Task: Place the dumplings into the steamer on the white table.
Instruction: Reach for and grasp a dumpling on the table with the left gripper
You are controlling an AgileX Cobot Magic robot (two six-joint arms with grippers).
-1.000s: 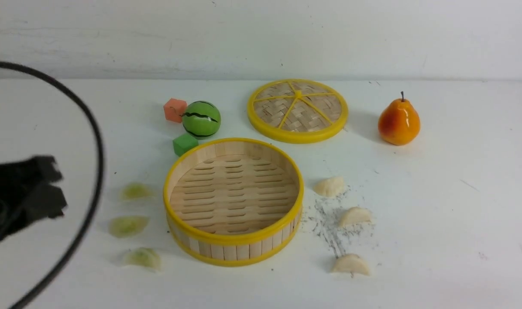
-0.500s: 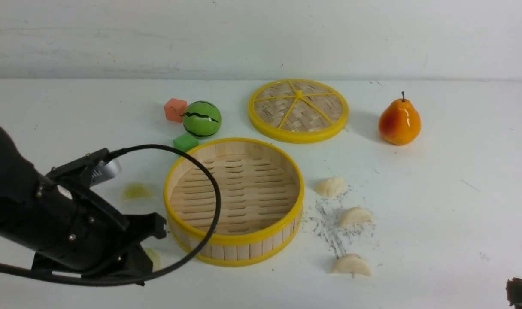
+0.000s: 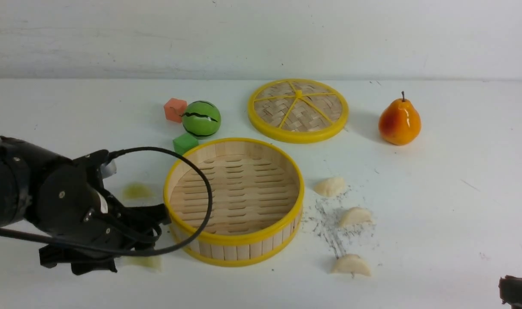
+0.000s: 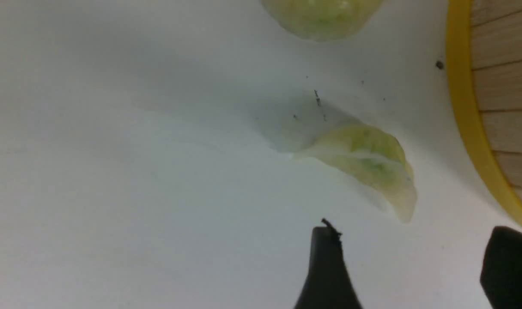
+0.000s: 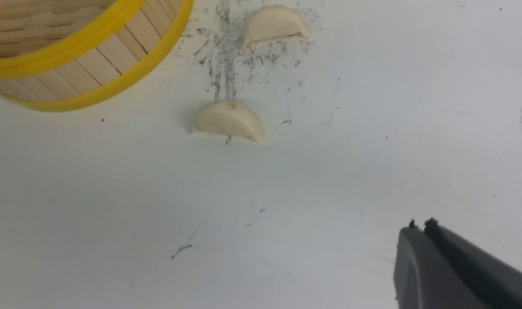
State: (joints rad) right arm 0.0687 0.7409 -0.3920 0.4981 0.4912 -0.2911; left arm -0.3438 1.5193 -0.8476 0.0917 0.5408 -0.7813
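The steamer (image 3: 235,240) sits on the white table (image 3: 458,193), middle and fairly near. Behind it, a little to the right, the lid (image 3: 298,110) lies flat, and the pear (image 3: 399,121) stands further right. At the steamer's back left is a near cube (image 3: 184,143). Behind that sits the ball (image 3: 201,119), with a far cube (image 3: 174,109) just beside it on the left.

Right of the steamer the dumplings run far to near: the far right dumpling (image 3: 329,186), the middle right dumpling (image 3: 354,216), the near right dumpling (image 3: 350,264). To the left lie the far left dumpling (image 3: 135,190) and the near left dumpling (image 3: 147,261), with the left arm (image 3: 50,206) over the ground between them.

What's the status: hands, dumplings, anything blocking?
Left hand open above a green dumpling beside the steamer. Right hand shut, empty. Steamer empty; three white dumplings on the table. Nothing in the way.
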